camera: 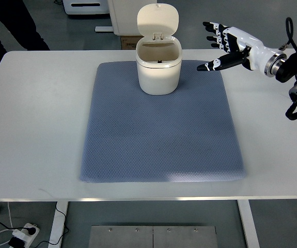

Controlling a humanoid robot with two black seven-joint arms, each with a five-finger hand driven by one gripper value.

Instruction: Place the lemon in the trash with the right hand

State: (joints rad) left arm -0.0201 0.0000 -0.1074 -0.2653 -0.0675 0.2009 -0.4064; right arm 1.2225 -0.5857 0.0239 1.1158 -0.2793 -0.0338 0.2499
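A cream trash bin (158, 70) stands on the far middle of a blue-grey mat (161, 124), its hinged lid (157, 19) tipped up and open. I see no lemon anywhere; the bin's inside is mostly in shadow. My right hand (221, 45) hovers to the right of the bin at about rim height, fingers spread and empty, thumb pointing toward the bin. The arm comes in from the right edge.
The mat lies on a white table (34, 113). A cardboard box (126, 42) and white furniture sit behind the table. A person's dark-clothed legs (9, 26) stand at the far left. Cables and a power strip (21, 235) lie on the floor at front left.
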